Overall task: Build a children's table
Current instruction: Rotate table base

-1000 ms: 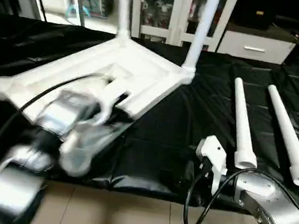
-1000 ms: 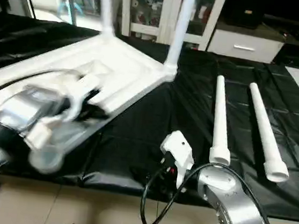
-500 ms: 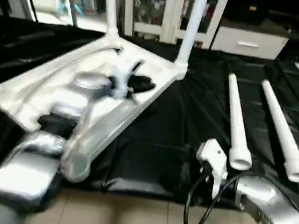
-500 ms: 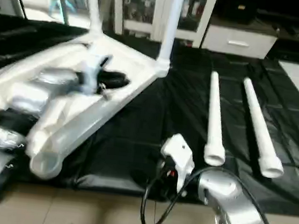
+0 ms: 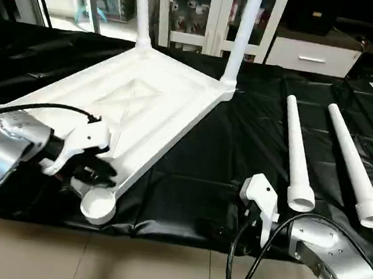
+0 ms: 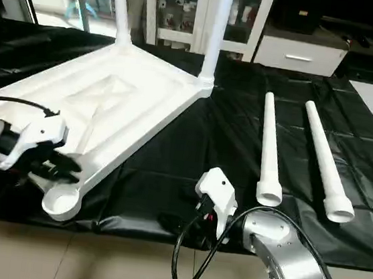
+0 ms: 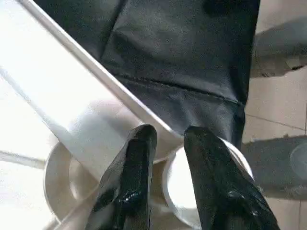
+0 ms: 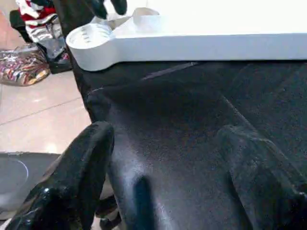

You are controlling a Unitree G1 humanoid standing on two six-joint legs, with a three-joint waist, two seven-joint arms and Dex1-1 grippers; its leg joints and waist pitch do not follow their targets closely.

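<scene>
The white tabletop [image 5: 144,101] lies upside down on the black cloth, ribbed underside up. Two legs [image 5: 245,25] stand upright in its far corner sockets. Two loose legs [image 5: 295,145] lie side by side to the right, wide ends toward me. My left gripper [image 5: 94,169] is at the near right corner, beside the empty round socket [image 5: 98,205]. In the left wrist view its fingers [image 7: 139,158] sit close together around the tabletop's rim. My right gripper [image 8: 165,134] hovers open over the cloth near the table's front edge, holding nothing.
A white cabinet with glass doors [image 5: 201,13] and a low white drawer unit [image 5: 310,56] stand behind the table. The black cloth [image 5: 225,151] hangs over the front edge above a tiled floor. A black cable [image 5: 236,266] loops from my right wrist.
My left arm has drawn back from over the middle of the tabletop to its near right corner. The view has shifted. The right arm has stayed put.
</scene>
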